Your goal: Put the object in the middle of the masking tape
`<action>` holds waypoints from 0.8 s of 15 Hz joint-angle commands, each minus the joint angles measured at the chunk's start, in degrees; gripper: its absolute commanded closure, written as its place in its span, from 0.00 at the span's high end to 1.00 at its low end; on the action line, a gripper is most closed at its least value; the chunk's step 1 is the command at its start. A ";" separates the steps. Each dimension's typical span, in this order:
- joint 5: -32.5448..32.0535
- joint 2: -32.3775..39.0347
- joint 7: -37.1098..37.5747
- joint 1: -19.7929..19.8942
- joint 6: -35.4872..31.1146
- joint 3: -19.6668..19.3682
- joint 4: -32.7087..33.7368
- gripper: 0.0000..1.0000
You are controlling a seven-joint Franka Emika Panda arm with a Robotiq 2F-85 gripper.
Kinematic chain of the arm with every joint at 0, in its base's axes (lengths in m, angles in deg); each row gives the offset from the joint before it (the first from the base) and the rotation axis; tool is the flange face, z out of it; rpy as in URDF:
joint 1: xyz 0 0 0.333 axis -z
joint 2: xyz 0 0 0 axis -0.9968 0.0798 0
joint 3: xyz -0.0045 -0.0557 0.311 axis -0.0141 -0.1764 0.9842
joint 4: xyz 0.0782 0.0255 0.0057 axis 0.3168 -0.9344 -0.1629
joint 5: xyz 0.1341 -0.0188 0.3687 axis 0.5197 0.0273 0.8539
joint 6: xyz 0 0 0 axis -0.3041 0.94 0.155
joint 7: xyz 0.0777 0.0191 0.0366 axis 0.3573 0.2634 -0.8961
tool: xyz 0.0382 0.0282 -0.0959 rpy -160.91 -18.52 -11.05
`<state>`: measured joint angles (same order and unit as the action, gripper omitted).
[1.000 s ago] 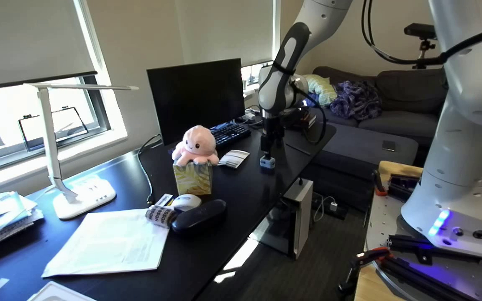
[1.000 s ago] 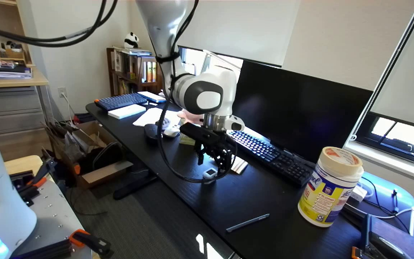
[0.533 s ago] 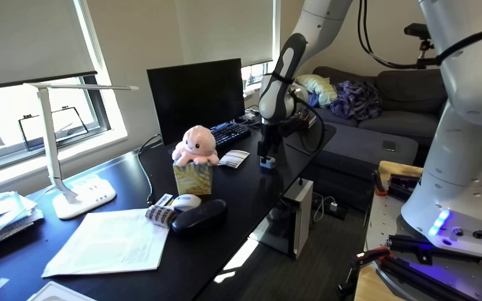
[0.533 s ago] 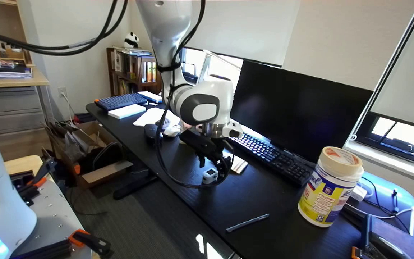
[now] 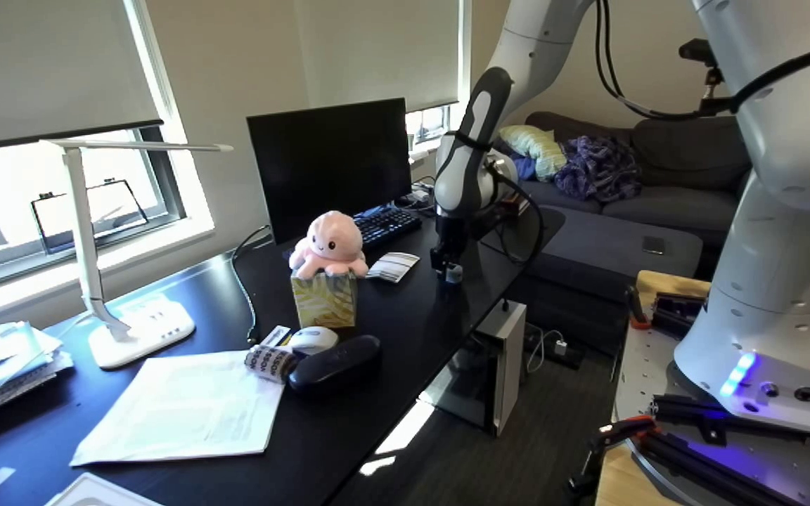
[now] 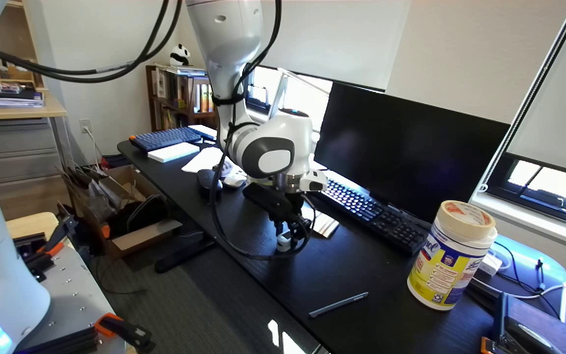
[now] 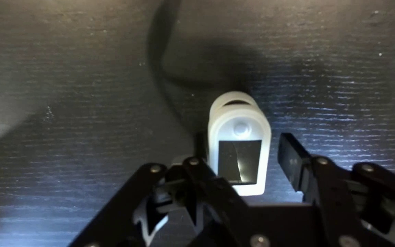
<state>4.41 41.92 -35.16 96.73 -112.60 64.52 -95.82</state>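
Observation:
The object is a small white device with a dark screen, lying on the black desk. My gripper straddles it, low over the desktop. A strip of desk shows between the device and the right-hand finger in the wrist view. The left-hand finger lies close along the device's other side; whether it touches I cannot tell. In both exterior views the dark fingers partly cover the device. The tan masking tape lies flat on top of a yellow-and-white wipes canister, to the right in an exterior view.
The wipes canister stands near a grey pen. A keyboard and monitor line the back of the desk. A pink plush toy sits on a patterned box. A striped paper lies beside the gripper.
My gripper has come down toward the desk and around the device. Its jaws have drawn closer together. The device appears to stay in place.

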 commanded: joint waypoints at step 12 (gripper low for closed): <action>0.95 -24.86 0.32 7.88 28.09 -5.78 -0.69 0.13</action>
<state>6.37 24.74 -35.27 105.44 -90.90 62.30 -96.84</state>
